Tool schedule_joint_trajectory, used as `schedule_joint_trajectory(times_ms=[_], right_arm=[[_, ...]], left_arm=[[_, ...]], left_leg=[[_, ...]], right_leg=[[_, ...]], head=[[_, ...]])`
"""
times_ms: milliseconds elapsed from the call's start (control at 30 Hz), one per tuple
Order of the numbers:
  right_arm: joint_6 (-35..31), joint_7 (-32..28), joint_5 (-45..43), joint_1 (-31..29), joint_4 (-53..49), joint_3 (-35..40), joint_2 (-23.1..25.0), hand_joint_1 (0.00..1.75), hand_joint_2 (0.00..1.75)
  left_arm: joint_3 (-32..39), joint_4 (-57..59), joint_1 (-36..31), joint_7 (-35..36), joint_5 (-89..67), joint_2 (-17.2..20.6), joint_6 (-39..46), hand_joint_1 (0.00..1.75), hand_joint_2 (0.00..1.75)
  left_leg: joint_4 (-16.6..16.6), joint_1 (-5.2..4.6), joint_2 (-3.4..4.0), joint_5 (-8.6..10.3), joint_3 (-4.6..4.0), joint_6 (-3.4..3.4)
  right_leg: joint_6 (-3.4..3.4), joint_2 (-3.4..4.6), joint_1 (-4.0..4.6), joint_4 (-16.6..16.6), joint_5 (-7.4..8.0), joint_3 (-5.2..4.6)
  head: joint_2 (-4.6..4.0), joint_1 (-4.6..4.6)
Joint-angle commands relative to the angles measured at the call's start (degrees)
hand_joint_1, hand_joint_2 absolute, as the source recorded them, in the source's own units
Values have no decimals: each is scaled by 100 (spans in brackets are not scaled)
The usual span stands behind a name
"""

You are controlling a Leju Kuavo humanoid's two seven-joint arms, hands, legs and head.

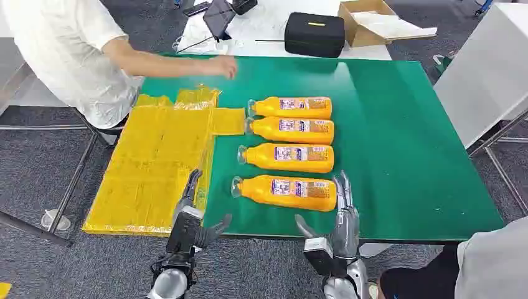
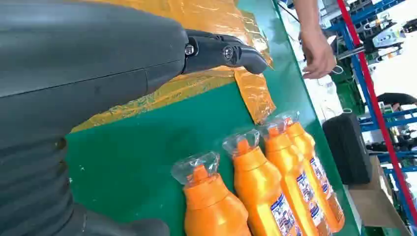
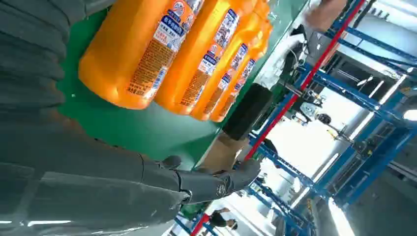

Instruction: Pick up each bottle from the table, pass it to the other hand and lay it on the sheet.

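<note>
Several orange bottles lie in a row on the green table (image 1: 398,156), caps pointing left. The nearest bottle (image 1: 286,192) (image 2: 211,206) (image 3: 135,49) lies close to the front edge. A yellow sheet (image 1: 155,168) (image 2: 206,29) covers the table's left part. My left hand (image 1: 190,218) (image 2: 83,98) hovers open at the front edge beside the sheet, left of the nearest bottle's cap. Just right of that bottle's base, my right hand (image 1: 339,227) (image 3: 98,177) is open with its fingers up, holding nothing.
A person in white at the far left reaches a hand (image 1: 218,65) (image 2: 317,51) over the table's back edge. Behind the table sit a black case (image 1: 314,34) and a cardboard box (image 1: 373,22). Another person's knee (image 1: 492,261) is at the right front.
</note>
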Motion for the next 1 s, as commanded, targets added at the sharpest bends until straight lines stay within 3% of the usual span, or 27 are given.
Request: schedule_joint_trajectory(times_ms=[33,700,1000], right_arm=[[-15,4,-80,31,158,-484,-95,0,175],[-15,4,-136,-90,177,-458,10,0,175],[-15,4,-13,-48,4,-181,75,0,175]], left_arm=[[-20,209,-170,1,-24,51,-55,0,175],[41,67,-229,72,-82,125,-88,0,175],[104,-470,103,196,-357,243,-40,0,175]], left_leg=[[0,2,-2,-11,31,1],[0,3,5,-7,19,-1],[0,1,16,-10,20,-1]], right_leg=[[-10,1,3,-2,-10,33],[-9,7,4,-1,-5,18],[-9,18,2,2,-5,16]], head=[[0,2],[0,0],[0,2]])
